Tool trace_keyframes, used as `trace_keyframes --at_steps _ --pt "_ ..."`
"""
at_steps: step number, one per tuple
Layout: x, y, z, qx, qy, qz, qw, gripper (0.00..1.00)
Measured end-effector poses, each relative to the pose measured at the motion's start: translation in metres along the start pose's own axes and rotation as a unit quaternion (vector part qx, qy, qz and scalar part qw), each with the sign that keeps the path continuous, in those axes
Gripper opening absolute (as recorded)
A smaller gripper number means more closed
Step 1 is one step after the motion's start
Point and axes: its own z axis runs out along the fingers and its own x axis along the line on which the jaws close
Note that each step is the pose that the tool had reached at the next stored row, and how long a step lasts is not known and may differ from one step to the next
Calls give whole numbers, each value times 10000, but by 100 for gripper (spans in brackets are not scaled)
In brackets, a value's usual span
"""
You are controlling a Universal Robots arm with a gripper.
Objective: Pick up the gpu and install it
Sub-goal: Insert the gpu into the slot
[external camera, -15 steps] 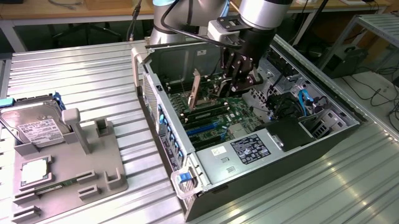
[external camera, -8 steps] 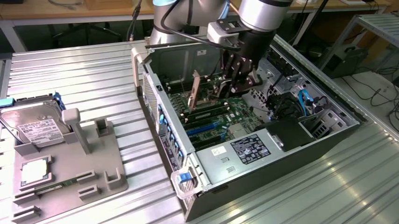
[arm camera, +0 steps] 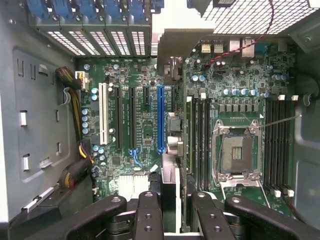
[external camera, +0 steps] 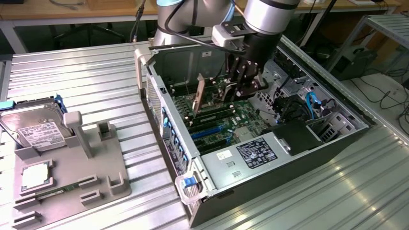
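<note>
My gripper (external camera: 246,88) reaches down into the open computer case (external camera: 167,129) from above. It is shut on the gpu (external camera: 200,96), a thin flat card held upright on its edge over the motherboard. In the wrist view the gpu (arm camera: 172,135) appears edge-on, running away from the black fingers (arm camera: 149,215) towards the case's back wall. Its pale metal bracket (arm camera: 175,35) is by the slot openings there. The card stands between the blue slot (arm camera: 160,120) and the memory slots (arm camera: 200,135). I cannot tell whether its lower edge sits in a slot.
A grey fixture (external camera: 96,167) lies at the exterior view's left, holding a silver hard drive (external camera: 35,127), a processor (external camera: 35,175) and a green memory stick (external camera: 54,194). Inside the case are the empty processor socket (arm camera: 237,150), a white slot (arm camera: 103,115) and cables (arm camera: 75,165).
</note>
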Motion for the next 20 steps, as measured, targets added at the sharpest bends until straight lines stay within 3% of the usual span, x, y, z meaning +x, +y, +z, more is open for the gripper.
trace_keyframes --at_steps 20 --pt "4 38 95 0 0 0 10000 28"
